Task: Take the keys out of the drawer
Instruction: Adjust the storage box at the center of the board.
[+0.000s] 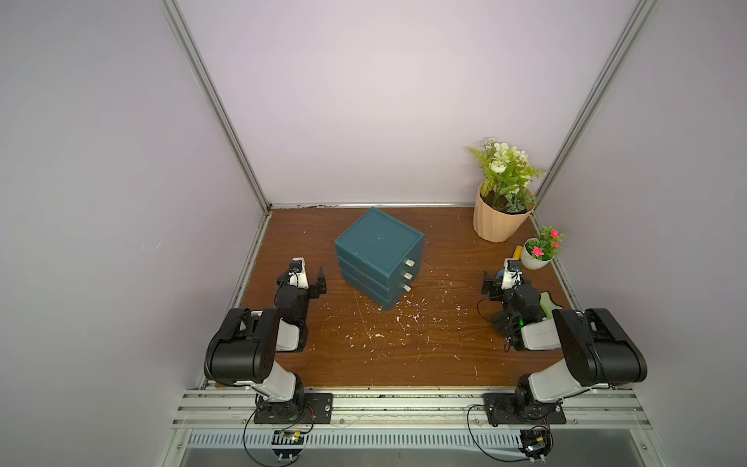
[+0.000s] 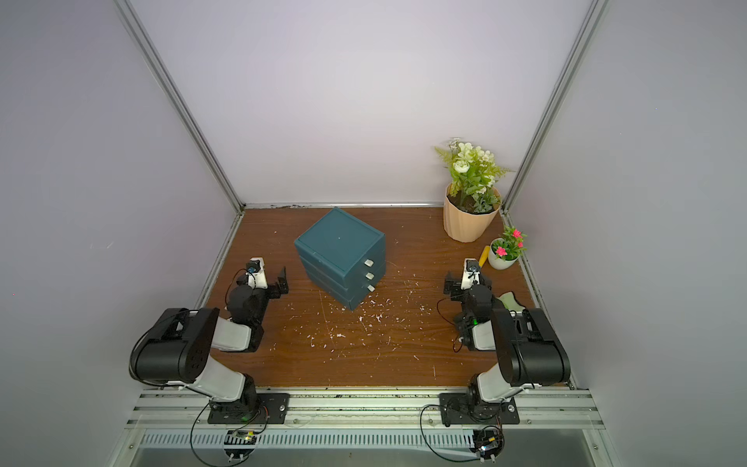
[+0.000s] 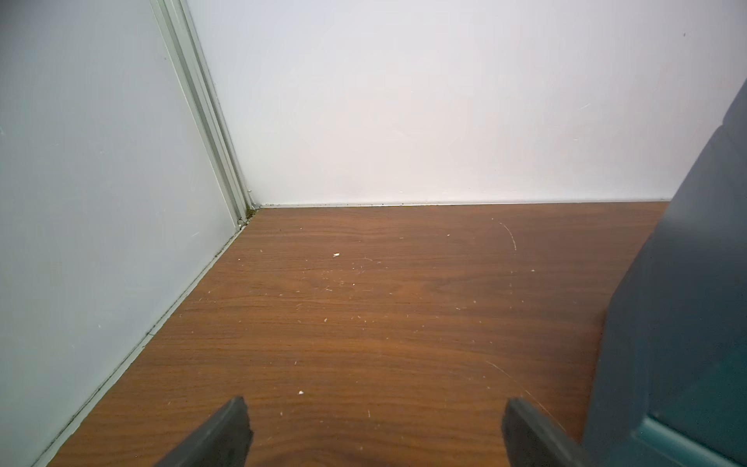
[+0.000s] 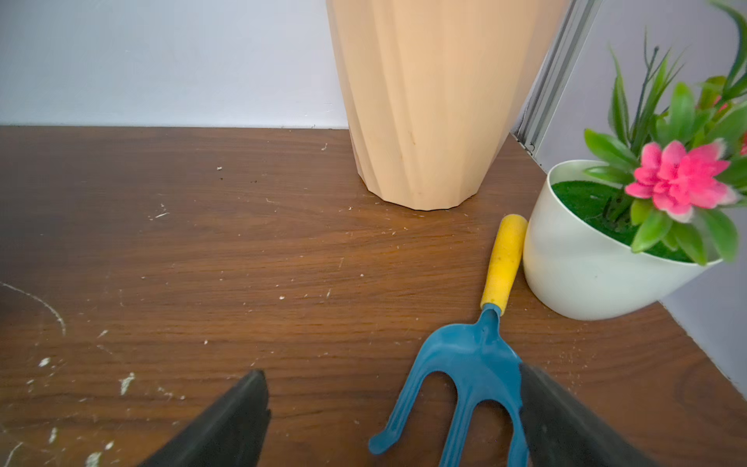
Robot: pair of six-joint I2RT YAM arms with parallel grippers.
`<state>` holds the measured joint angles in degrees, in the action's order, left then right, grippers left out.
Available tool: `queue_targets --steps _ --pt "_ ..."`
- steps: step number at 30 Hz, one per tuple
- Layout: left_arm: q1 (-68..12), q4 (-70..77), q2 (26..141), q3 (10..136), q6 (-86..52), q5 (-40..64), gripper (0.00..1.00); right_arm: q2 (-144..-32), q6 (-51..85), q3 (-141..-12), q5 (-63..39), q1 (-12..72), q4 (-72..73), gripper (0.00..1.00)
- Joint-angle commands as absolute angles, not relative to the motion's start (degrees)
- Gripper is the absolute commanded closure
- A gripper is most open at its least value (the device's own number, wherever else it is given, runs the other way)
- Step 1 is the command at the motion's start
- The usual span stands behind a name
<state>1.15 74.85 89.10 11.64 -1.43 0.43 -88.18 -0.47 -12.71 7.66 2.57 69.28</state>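
On the scuffed wood-grain table (image 1: 404, 356), the boxy teal plastic three-drawer cabinet (image 1: 378, 246) stands with every drawer pushed in, the keys out of sight. Only the right wrist view shows most of the blue three-pronged hand rake with its yellow handle (image 4: 469, 356), just beside the round white flowerpot (image 4: 574, 258) and near the ribbed peach pot (image 4: 428, 101). The left gripper (image 3: 376, 412) and right gripper (image 4: 392, 376) both gape wide, holding nothing.

Pale lilac walls (image 1: 364, 101), aluminium corner posts (image 1: 218, 105) — scuffed wood-grain tabletop (image 1: 424, 356)
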Motion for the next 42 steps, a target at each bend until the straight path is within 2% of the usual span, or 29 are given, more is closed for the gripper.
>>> queue_targets --steps 1,22,23,25,26,28,31,36,42 --pt "0.7 76.55 88.99 11.28 -0.81 0.7 0.0 -86.75 0.27 -13.0 8.75 2.82 71.84 0.01" --pt "0.87 76.78 89.23 11.34 -1.87 -1.6 0.0 -86.92 0.44 -13.36 8.8 2.83 71.33 0.0" --pt "0.96 76.85 89.08 11.29 -1.99 -1.5 0.0 -86.75 0.44 -13.23 8.8 2.86 71.45 0.02" --pt "0.97 76.94 88.26 11.14 -2.43 -2.74 0.05 -86.05 -0.44 -13.15 6.28 2.88 73.09 0.11" --pt "0.92 74.5 86.16 11.49 -2.63 -3.76 0.06 -83.84 -2.49 -14.73 3.66 3.6 67.79 0.14" --pt "0.68 63.49 79.56 14.81 -3.28 -7.44 0.06 -80.4 -5.43 -25.3 5.36 7.43 46.65 0.15" --pt "-0.14 48.5 70.81 21.79 -9.17 -15.16 0.07 -82.31 -1.19 -39.63 0.03 8.49 27.31 0.17" --pt "-2.46 19.08 65.69 40.08 -22.4 -18.21 0.15 -86.03 8.25 -55.55 -11.48 9.64 16.27 0.2" --pt "-5.89 -11.2 68.93 56.94 -37.95 -9.51 0.19 -95.01 12.87 -81.28 -23.72 10.96 -5.38 0.27"
